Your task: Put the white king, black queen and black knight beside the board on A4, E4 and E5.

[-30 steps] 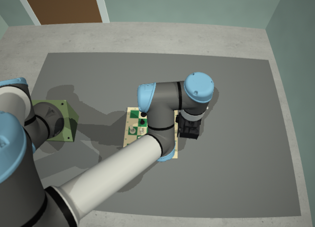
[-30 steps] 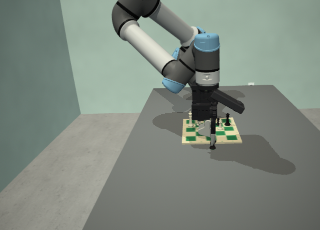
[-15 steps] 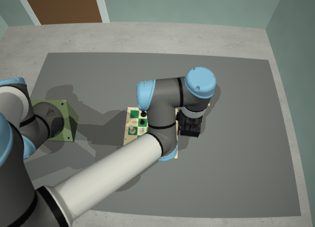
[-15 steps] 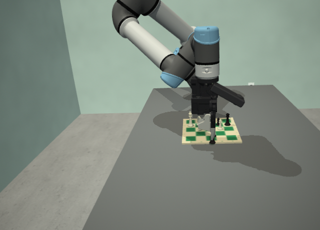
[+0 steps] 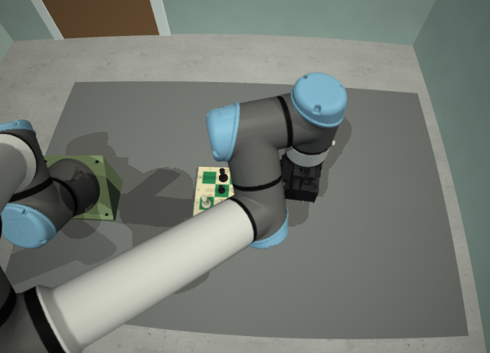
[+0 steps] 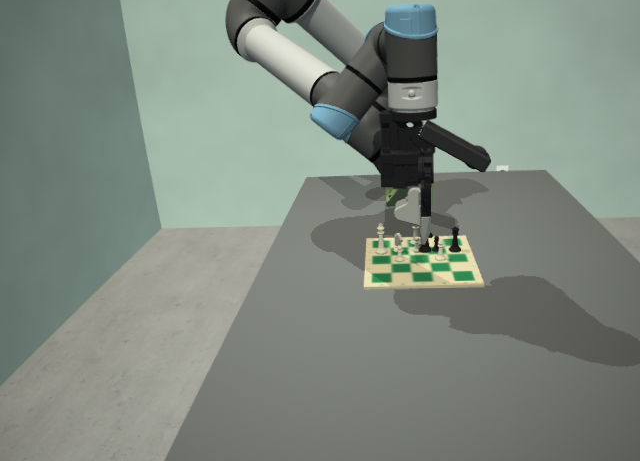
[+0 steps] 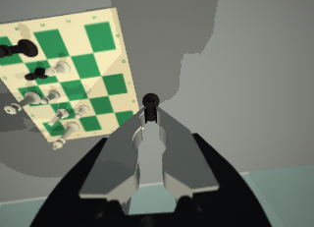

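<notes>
My gripper (image 6: 424, 237) (image 7: 150, 108) is shut on the black knight (image 6: 424, 247) (image 7: 150, 99), whose round base hangs below the fingertips. It is above the table, outside the board's number-1 edge, beside the board (image 5: 200, 187) (image 6: 402, 279) (image 7: 109, 16). The black queen (image 5: 223, 177) (image 6: 454, 243) (image 7: 26, 47) stands upright on E4. The white king (image 6: 381, 243) (image 7: 72, 129) stands upright on A4; the arm hides it in the top view. E5, the green corner square beyond the queen, has no piece on it.
A black pawn (image 5: 220, 190) (image 6: 436, 245) (image 7: 35, 73) stands on D4 beside the queen. A white pawn (image 6: 440, 252) (image 7: 60, 67) is on D3. A tall white piece (image 5: 205, 202) (image 7: 32, 97) is on C5. Other white pieces stand near B and C. A green block (image 5: 112, 175) lies beyond the board.
</notes>
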You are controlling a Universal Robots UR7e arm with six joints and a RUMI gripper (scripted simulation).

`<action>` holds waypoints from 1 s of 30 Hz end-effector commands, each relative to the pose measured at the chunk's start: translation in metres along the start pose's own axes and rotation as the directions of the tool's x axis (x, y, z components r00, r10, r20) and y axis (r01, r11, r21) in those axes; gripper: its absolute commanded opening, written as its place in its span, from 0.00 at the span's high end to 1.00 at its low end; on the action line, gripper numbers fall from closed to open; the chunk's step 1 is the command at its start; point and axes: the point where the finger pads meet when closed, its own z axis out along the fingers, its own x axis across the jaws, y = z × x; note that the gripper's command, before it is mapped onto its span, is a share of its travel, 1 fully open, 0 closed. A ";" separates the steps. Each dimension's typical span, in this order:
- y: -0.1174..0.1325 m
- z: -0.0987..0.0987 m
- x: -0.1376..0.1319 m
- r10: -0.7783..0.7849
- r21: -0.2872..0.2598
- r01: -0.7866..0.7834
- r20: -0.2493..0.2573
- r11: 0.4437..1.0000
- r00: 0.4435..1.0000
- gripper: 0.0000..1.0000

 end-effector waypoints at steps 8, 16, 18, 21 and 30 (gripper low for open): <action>-0.001 -0.009 -0.002 -0.001 -0.003 0.001 0.010 1.000 1.000 1.00; -0.002 -0.008 -0.004 0.003 -0.003 -0.003 0.011 1.000 1.000 1.00; -0.003 -0.009 -0.006 0.010 -0.003 -0.009 0.011 1.000 1.000 1.00; -0.004 -0.010 -0.008 0.030 -0.003 -0.030 0.010 1.000 0.999 1.00; -0.012 -0.012 -0.021 0.124 -0.001 -0.124 0.010 0.992 0.992 1.00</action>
